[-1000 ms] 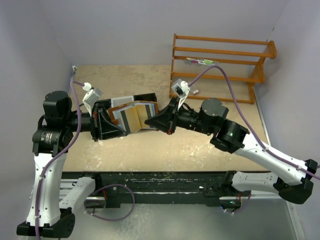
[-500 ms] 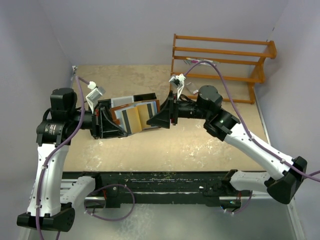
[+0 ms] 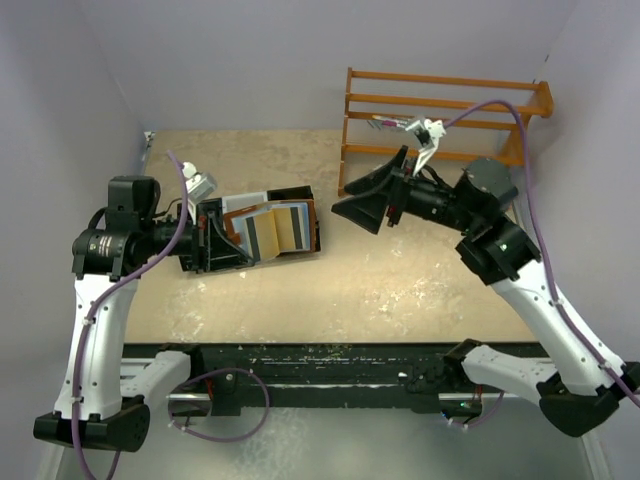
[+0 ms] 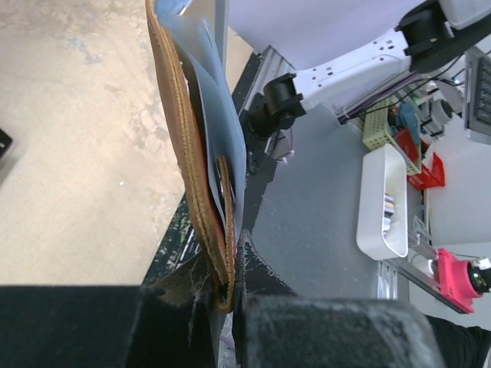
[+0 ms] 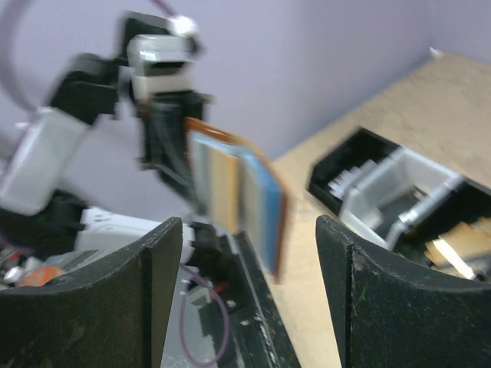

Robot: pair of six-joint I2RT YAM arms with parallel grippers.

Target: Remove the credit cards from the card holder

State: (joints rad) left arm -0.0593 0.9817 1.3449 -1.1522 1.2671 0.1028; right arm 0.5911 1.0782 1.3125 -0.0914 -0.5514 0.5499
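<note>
From the overhead view I see the holder (image 3: pixel 262 232) spread open and lifted off the table (image 3: pixel 400 290), with the cards (image 3: pixel 283 226) still tucked in its pockets, two tan ones side by side. The left gripper (image 3: pixel 222 243) is clamped on the holder's left edge. Its wrist camera shows the stitched brown leather rim and pale blue lining of the holder (image 4: pixel 196 169) pinched between the closed fingers (image 4: pixel 265 322), the holder standing edge-on. The right gripper (image 3: pixel 345 200) hangs well apart to the right, fingers spread wide with nothing between them. In its own camera the holder (image 5: pixel 238 199) sits beyond the gap between the two dark curved fingers (image 5: pixel 149 284), blurred, the cards (image 5: pixel 226 188) showing as flat upright strips. Behind the holder lies a black tray (image 3: pixel 298 194) with white compartments. The right wrist view shows a flat orange-yellow piece (image 5: pixel 451 257) in the tray (image 5: pixel 383 184), and I cannot make out the rest of its contents. A wooden slatted rack (image 3: pixel 440 120) stands at the far right.
</note>
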